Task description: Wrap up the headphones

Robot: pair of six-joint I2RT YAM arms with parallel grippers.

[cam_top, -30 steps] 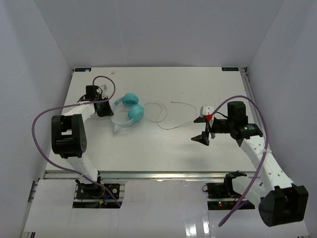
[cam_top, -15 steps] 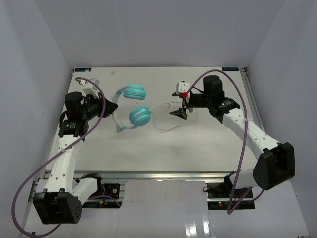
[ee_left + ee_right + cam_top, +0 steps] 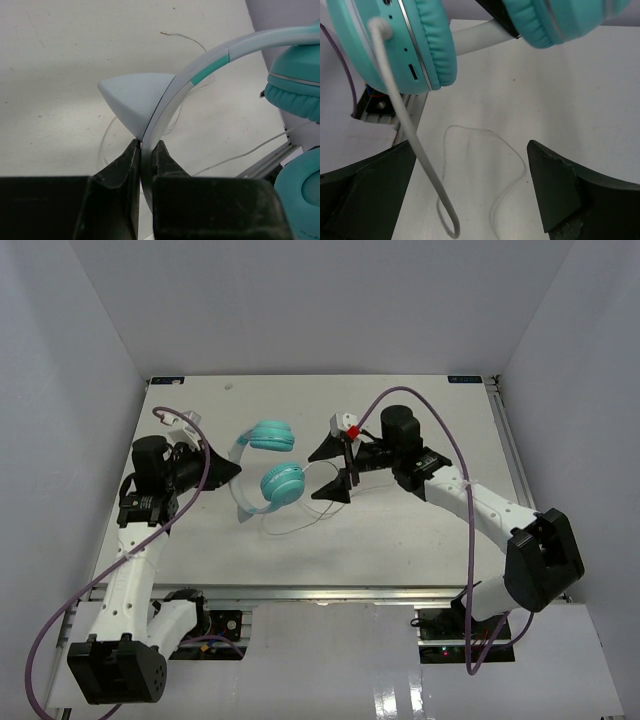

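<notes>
The headphones (image 3: pixel 282 483) have two teal ear cups, a pale headband and a thin whitish cable. My left gripper (image 3: pixel 224 468) is shut on the headband (image 3: pixel 200 75) beside a pale pointed ear (image 3: pixel 132 95), holding it off the table. The ear cups (image 3: pixel 295 85) hang to the right of it. My right gripper (image 3: pixel 328 470) stands open just right of the cups. In the right wrist view one cup (image 3: pixel 425 45) fills the upper left, and the cable (image 3: pixel 415 145) drops from it past the left finger (image 3: pixel 370 190) of the right gripper (image 3: pixel 470 185). Nothing is clamped there.
The cable's slack lies in loose loops on the white table (image 3: pixel 400 530) below the cups (image 3: pixel 300 525). Purple robot-arm cables (image 3: pixel 440 440) arch over both arms. White walls close the table on three sides, and a metal rail (image 3: pixel 300 592) runs along the near edge.
My right gripper has swung left from the right side of the table to the ear cups, still wide open. The left arm has lifted the headphones by the headband and tilted them.
</notes>
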